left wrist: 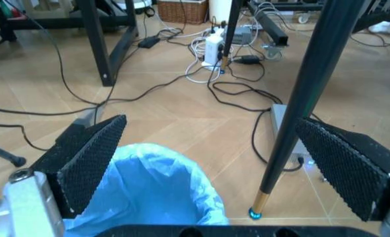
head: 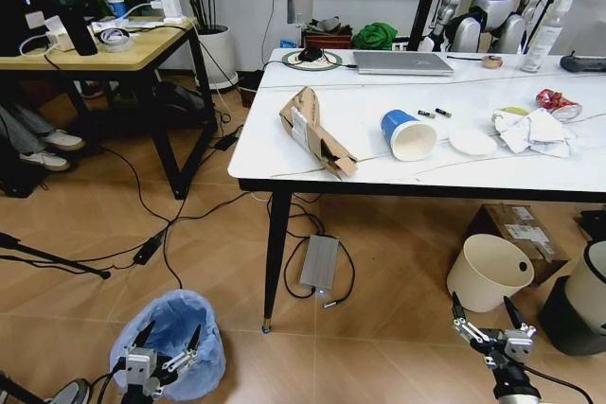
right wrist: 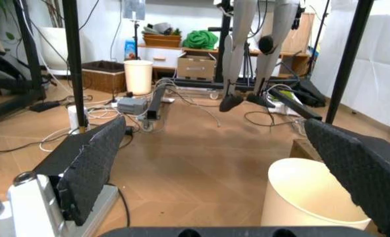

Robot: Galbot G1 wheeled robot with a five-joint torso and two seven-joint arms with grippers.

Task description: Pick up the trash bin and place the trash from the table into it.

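We see a silver laptop (head: 402, 62) at the far edge of the big top, a cream bucket (head: 488, 272) on the floor, and a wooden desk (head: 114, 52) well apart.

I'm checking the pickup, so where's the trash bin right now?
In the head view the bin stands on the floor at the robot's left, near the table leg, with the open left claw just over its rim.

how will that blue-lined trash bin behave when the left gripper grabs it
The trash bin is small, so probably light. Its crinkled bag liner looks floppy and slippery, so the open left gripper above the rim may pinch only plastic. It could tip.
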